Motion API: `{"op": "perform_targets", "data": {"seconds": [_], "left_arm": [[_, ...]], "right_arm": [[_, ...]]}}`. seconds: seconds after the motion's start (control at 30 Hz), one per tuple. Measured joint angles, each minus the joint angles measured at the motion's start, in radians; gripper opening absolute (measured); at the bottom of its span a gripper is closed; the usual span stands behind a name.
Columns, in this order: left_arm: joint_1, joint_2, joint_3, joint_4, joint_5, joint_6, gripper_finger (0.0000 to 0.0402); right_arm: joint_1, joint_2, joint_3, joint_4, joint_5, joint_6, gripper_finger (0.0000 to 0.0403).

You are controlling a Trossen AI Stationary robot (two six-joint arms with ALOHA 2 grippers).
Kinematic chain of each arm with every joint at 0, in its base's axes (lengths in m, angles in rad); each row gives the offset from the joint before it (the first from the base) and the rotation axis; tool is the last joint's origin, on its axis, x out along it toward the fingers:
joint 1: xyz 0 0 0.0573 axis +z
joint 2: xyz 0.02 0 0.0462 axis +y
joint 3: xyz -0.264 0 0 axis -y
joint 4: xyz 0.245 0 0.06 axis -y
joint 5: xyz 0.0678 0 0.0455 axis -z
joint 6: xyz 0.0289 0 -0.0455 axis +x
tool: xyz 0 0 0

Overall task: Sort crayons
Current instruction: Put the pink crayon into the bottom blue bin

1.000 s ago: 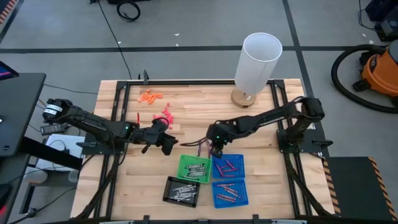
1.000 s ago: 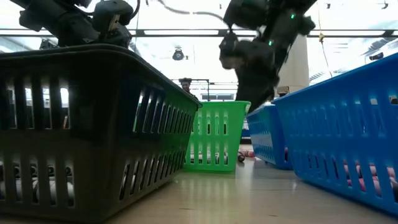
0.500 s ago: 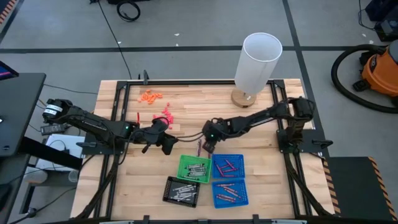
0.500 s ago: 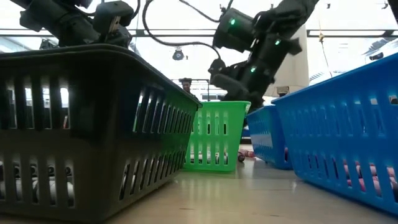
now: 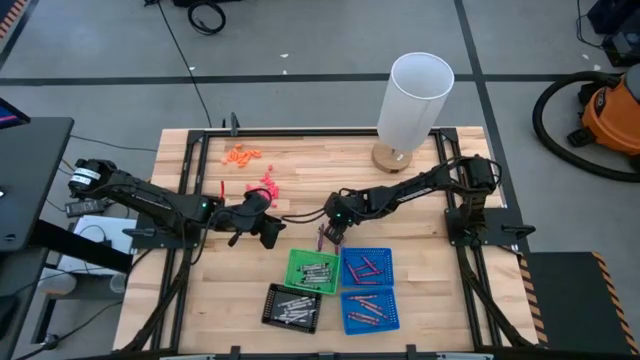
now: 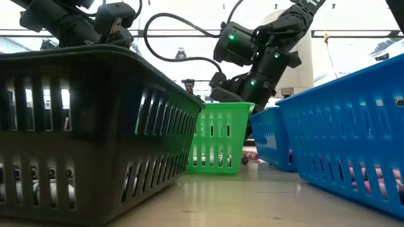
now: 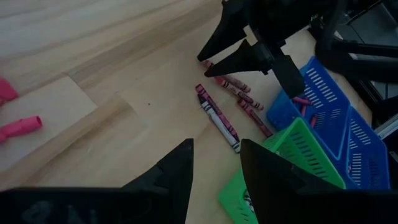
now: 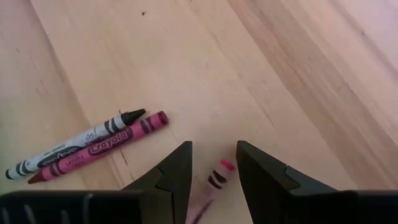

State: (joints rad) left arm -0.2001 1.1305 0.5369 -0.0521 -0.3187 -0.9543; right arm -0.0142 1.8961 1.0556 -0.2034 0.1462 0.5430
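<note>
Our right gripper [image 5: 327,237] pulled back from over the blue tray [image 5: 367,266], now lower above loose crayons [image 7: 219,116] by the green tray [image 5: 313,270], fingers apart.

Worktop [image 5: 420,310]: pale wood planks, smooth, matt, visible grain. Baskets, green [image 5: 296,263], blue [image 5: 384,257], black [image 5: 274,293]: slotted plastic, slight sheen. Crayons [image 8: 87,148]: printed paper wrappers, waxy tips. End effector fingers [image 8: 169,177]: matt black plastic. Upper-centre cylinder [image 5: 413,100]: smooth white, matt.

Your wooden table [image 5: 300,165] sits on grey floor [image 5: 300,60] crossed by dark seams. Orange shop vacuum [image 5: 612,115] at 2 o'clock; black cable coil [image 5: 207,17] at 11. Dark desk [image 5: 30,180] at 9. Ceiling strip lights [image 6: 183,33], probably fluorescent.
</note>
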Motion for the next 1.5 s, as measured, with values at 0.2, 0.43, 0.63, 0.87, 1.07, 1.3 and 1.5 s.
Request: {"op": "perform_targets", "data": {"seconds": [0.2,0.43,0.63,0.87,1.07,1.3,1.5], "left_arm": [[0.0,0.0,0.0,-0.001,0.0,-0.001,0.0142],[0.0,0.0,0.0,-0.003,0.002,-0.002,0.0142],[0.0,0.0,0.0,-0.004,0.002,-0.002,0.0142],[0.0,0.0,0.0,-0.004,0.014,-0.002,0.0142],[0.0,0.0,0.0,-0.005,0.037,-0.002,0.0142],[0.0,0.0,0.0,-0.005,0.044,0.026,0.0142],[0.001,0.0,0.0,-0.005,0.04,0.047,0.0142]], "right_arm": [[-0.013,-0.003,-0.007,-0.006,-0.021,-0.004,0.0133],[-0.027,-0.003,-0.007,-0.013,-0.03,-0.004,0.0082],[-0.046,-0.003,-0.009,-0.017,-0.065,-0.006,0.0009],[-0.062,-0.015,-0.01,-0.023,-0.087,-0.023,0.0006],[-0.09,-0.083,-0.012,-0.096,-0.238,-0.022,0.0023],[-0.038,-0.132,-0.011,-0.179,-0.26,-0.063,0.0089],[0.041,-0.121,-0.003,-0.216,-0.175,-0.012,0.0129]]}}
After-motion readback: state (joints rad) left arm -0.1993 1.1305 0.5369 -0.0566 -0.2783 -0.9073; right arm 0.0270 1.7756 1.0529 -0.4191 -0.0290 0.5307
